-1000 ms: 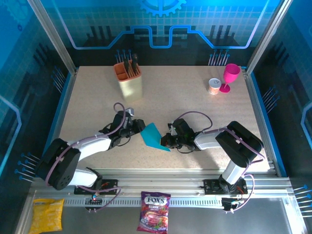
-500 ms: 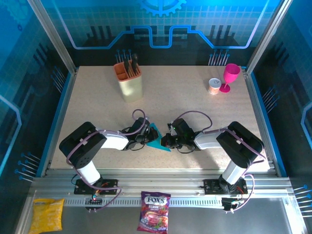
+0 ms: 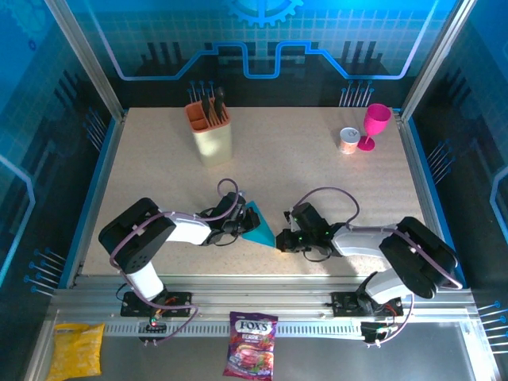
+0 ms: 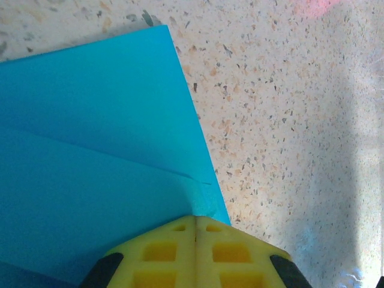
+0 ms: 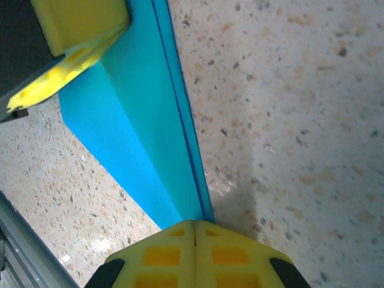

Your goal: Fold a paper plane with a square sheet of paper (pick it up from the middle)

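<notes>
The sheet of paper (image 3: 259, 228) is folded into a cyan-blue wedge and sits between my two grippers at the near middle of the table. In the left wrist view the paper (image 4: 96, 156) shows a long crease, and my left gripper (image 4: 195, 219) is shut on its near corner. In the right wrist view the paper (image 5: 138, 126) runs as a narrow folded strip with doubled edges. My right gripper (image 5: 195, 224) is shut on its pointed end. The left gripper's yellow finger (image 5: 72, 36) shows at the strip's far end. From above, the left gripper (image 3: 240, 223) and right gripper (image 3: 280, 240) face each other.
A beige utensil holder (image 3: 211, 131) stands at the back left. A pink goblet (image 3: 375, 125) and a small can (image 3: 348, 140) stand at the back right. A candy bag (image 3: 252, 345) and a yellow packet (image 3: 77, 350) lie in front of the table's rail.
The left gripper moved right and shut on the paper. The right gripper then drew back to the right and nearer, and the paper now stretches out as a longer wedge.
</notes>
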`<state>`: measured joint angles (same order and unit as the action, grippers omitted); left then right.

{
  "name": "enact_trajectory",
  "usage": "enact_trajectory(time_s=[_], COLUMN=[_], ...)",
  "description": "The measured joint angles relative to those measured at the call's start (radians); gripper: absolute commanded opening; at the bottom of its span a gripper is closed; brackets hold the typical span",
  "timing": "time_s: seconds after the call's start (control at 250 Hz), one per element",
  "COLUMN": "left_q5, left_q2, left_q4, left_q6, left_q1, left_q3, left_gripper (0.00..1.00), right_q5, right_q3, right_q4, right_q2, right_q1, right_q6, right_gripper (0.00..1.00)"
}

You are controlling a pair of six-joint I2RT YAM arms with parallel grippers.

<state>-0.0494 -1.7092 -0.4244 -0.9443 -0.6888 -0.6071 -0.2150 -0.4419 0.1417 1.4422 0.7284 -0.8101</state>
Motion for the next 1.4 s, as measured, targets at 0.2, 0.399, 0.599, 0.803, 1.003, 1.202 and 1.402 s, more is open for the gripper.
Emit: enact_trajectory(time_s=[0.2, 0.399, 0.599, 0.803, 1.003, 1.202, 1.402], left_q5=[-0.018, -0.016, -0.027, -0.045, -0.053, -0.054, -0.061], left_q2=[-0.001, -0.014, -0.025, -0.043, -0.052, -0.053, -0.056], left_q4=[0.001, 0.005, -0.007, -0.041, -0.061, -0.064, -0.074], left_q6=[0.005, 0.036, 0.072, 0.087, 0.090, 0.090, 0.090], left_q1=[0.015, 0.058, 0.062, 0.065, 0.065, 0.069, 0.072], left_q3=[-0.002, -0.019, -0.024, -0.026, -0.026, -0.026, -0.025], left_gripper=[0.00, 0.00, 0.00, 0.00, 0.00, 0.00, 0.00], right_q5=[0.016, 0.036, 0.011, -0.056, -0.103, -0.111, -0.128], right_q3=[0.054, 0.065, 0.045, -0.001, -0.010, -0.011, -0.014], right_q4=[-0.057, -0.282, -0.357, -0.241, -0.101, -0.023, 0.049], right_q2=[-0.096, -0.249, -0.339, -0.269, -0.124, -0.043, 0.023], right_q1=[0.000, -0.019, -0.083, -0.090, -0.090, -0.088, -0.088], right_q6=[0.000, 0.000, -0.012, -0.069, -0.132, -0.165, -0.186], right_gripper=[0.00, 0.00, 0.17, 0.26, 0.29, 0.31, 0.30])
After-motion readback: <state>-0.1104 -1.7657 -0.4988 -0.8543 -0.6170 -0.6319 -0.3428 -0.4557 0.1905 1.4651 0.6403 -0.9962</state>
